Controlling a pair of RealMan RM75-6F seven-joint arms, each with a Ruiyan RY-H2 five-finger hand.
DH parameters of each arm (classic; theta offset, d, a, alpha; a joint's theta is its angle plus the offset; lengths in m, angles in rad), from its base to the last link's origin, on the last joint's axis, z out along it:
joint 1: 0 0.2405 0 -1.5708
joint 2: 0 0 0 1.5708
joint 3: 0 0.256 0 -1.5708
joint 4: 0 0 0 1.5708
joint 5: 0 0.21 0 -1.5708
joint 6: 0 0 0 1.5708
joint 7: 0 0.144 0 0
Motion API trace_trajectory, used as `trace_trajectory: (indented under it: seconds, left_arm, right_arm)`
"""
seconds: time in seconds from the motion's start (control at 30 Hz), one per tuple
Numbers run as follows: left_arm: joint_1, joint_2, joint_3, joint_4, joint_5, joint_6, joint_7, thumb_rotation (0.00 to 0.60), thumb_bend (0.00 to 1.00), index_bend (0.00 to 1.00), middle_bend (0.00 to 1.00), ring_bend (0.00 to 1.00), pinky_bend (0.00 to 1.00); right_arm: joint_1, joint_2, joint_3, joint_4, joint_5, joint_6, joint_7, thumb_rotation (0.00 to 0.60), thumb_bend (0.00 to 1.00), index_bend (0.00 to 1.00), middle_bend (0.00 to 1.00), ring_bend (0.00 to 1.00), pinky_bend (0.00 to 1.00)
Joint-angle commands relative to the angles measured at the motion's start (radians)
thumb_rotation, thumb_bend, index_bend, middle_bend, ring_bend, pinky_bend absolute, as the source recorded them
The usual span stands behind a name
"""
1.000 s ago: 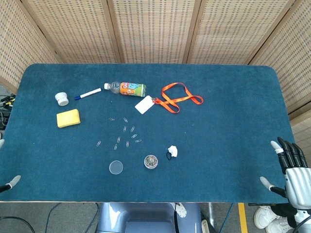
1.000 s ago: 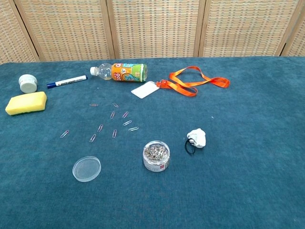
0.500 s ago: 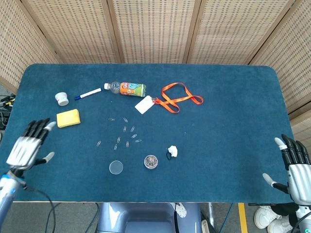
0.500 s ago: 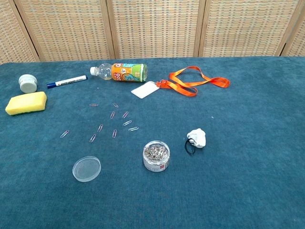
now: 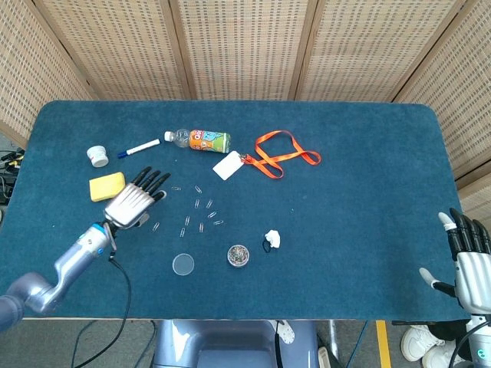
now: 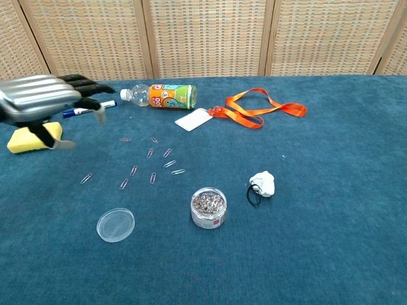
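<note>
Hovering left of centre in the head view, the left hand [image 5: 136,201] holds nothing, fingers spread flat over the blue table [image 5: 360,184] – just right of the yellow sponge [image 5: 107,186], beside the scattered paper clips [image 5: 198,208]. Only the head view shows the right hand [image 5: 469,257] – fingers apart and empty, at the lower right edge; the chest view misses it

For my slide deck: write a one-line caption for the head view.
Left hand hovers open over blue table beside yellow sponge and scattered paper clips; right hand waits at the edge.
</note>
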Motion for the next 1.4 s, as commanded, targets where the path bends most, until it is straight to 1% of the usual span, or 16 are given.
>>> trace_trajectory:
  seconds: [0.03, 0.13, 0.27, 0.5, 0.77, 0.9, 1.07, 1.4]
  left_arm:
    - [-0.042, -0.049, 0.007, 0.038, 0.011, -0.025, 0.014, 0.6, 0.3, 0.34, 0.0, 0.0, 0.0]
    - [-0.069, -0.08, 0.017, 0.065, 0.015, -0.046, 0.033, 0.6, 0.31, 0.36, 0.0, 0.0, 0.0]
    - [-0.097, -0.119, 0.033, 0.097, 0.02, -0.065, 0.056, 0.6, 0.31, 0.4, 0.0, 0.0, 0.0]
    - [-0.117, -0.162, 0.055, 0.131, 0.026, -0.053, 0.069, 0.6, 0.32, 0.41, 0.0, 0.0, 0.0]
    - [-0.135, -0.224, 0.071, 0.202, 0.014, -0.054, 0.059, 0.6, 0.32, 0.45, 0.0, 0.0, 0.0]
    - [-0.151, -0.261, 0.073, 0.242, 0.003, -0.065, 0.041, 0.6, 0.35, 0.46, 0.0, 0.0, 0.0]
    - [-0.163, -0.283, 0.082, 0.262, 0.0, -0.063, 0.03, 0.6, 0.36, 0.49, 0.0, 0.0, 0.0]
    - [-0.175, -0.314, 0.092, 0.297, -0.027, -0.076, 0.031, 0.6, 0.36, 0.49, 0.0, 0.0, 0.0]
  right_arm:
    - [0.002, -0.005, 0.002, 0.005, 0.012, -0.007, -0.008, 0.6, 0.0, 0.02, 0.0, 0.0, 0.0]
    - [0.003, -0.009, 0.004, 0.01, 0.02, -0.011, -0.014, 0.6, 0.0, 0.02, 0.0, 0.0, 0.0]
    - [0.004, -0.013, 0.006, 0.015, 0.029, -0.014, -0.018, 0.6, 0.0, 0.02, 0.0, 0.0, 0.0]
    - [0.007, -0.014, 0.009, 0.019, 0.038, -0.02, -0.015, 0.6, 0.0, 0.02, 0.0, 0.0, 0.0]
    - [0.009, -0.012, 0.008, 0.02, 0.039, -0.024, -0.008, 0.6, 0.0, 0.02, 0.0, 0.0, 0.0]
    - [0.008, -0.013, 0.007, 0.02, 0.038, -0.022, -0.012, 0.6, 0.0, 0.02, 0.0, 0.0, 0.0]
    - [0.009, -0.012, 0.009, 0.022, 0.043, -0.024, -0.008, 0.6, 0.0, 0.02, 0.0, 0.0, 0.0]
    - [0.008, -0.009, 0.009, 0.023, 0.044, -0.023, 0.0, 0.6, 0.0, 0.02, 0.0, 0.0, 0.0]
